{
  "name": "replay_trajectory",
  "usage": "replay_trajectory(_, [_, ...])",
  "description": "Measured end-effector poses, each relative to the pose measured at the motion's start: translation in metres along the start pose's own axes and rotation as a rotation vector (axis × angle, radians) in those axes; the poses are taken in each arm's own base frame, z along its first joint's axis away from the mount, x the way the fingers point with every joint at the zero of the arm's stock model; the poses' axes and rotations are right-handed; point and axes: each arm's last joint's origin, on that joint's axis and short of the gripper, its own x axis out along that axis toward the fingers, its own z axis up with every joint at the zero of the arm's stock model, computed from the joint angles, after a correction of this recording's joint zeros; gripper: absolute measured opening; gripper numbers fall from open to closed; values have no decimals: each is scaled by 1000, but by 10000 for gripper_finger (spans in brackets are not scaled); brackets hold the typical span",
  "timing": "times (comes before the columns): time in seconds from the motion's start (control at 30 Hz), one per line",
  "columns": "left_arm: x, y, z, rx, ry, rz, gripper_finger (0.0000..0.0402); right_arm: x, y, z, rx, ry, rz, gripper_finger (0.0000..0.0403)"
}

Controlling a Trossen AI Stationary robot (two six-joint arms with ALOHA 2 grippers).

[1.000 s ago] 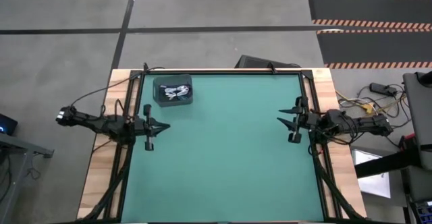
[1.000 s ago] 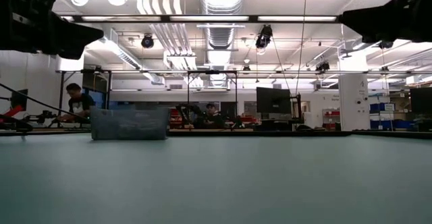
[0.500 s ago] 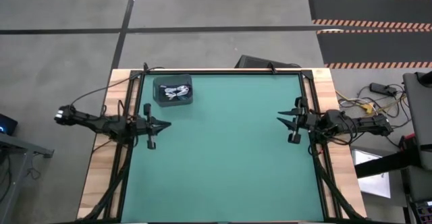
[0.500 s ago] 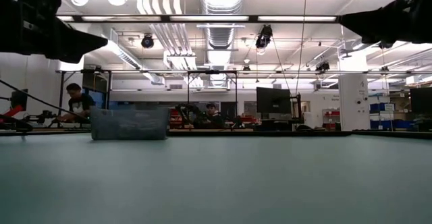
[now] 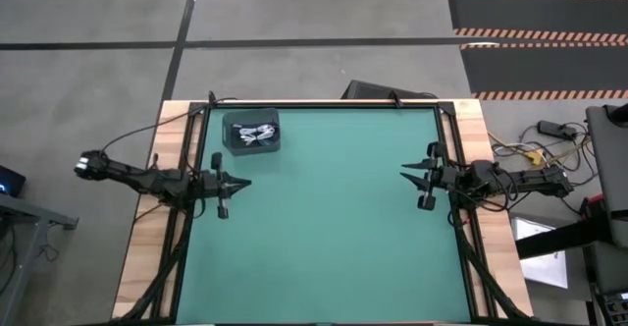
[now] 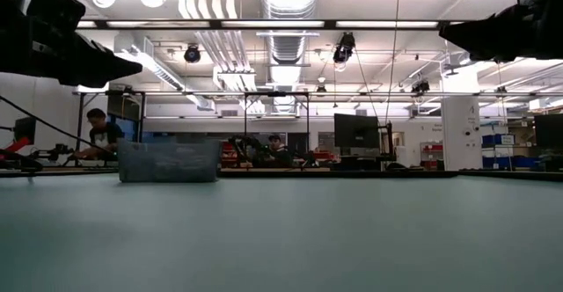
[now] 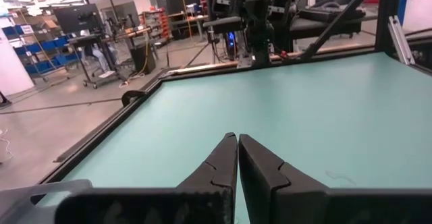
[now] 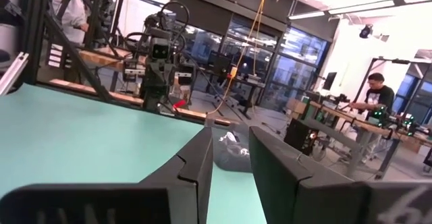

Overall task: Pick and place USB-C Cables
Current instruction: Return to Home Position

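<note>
- Left gripper (image 5: 239, 182): one of two dark two-finger grippers, each on a dark jointed arm. It hangs over the left edge of the table and points toward the middle. In the left wrist view its fingers (image 7: 223, 158) are pressed together tip to tip, with nothing between them.
- Dark grey square plastic bin (image 5: 229, 140): one. It sits on the mat near the far left corner, close to the left gripper but apart from it. In the low view it shows as a low grey box (image 6: 169, 162) standing upright.
- USB-C cables (image 5: 257, 134): all that can be seen lie inside the bin, none on the mat. They appear as thin white looped strands bundled together against the dark floor. Their count cannot be told, and no dark cables can be made out.
- Green table mat (image 5: 334, 238): one, flat, framed by pale wooden edging and black rails.
- Right gripper (image 5: 406, 177): the second of the two, over the right edge of the table, pointing toward the middle and well apart from the bin. In the right wrist view its fingers (image 8: 194, 162) stand parted, with a gap between them, holding nothing.
- People: one at a bench beyond the table in the low view (image 6: 104, 135); one standing at a workbench in the right wrist view (image 8: 378, 92).
</note>
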Motion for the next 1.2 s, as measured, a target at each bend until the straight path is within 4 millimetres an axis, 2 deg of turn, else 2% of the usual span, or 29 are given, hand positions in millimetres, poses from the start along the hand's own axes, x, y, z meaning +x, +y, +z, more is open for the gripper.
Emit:
replay_trajectory(0.5, [4, -2, -5, 28, 59, -9, 0, 0, 0, 0, 13, 0, 0, 89])
replay_trajectory(0.8, [5, -4, -8, 43, 88, -13, 0, 0, 0, 0, 13, 0, 0, 77])
replay_trajectory(1.2, [7, -5, -11, 58, 120, -18, 0, 0, 0, 0, 13, 0, 0, 85])
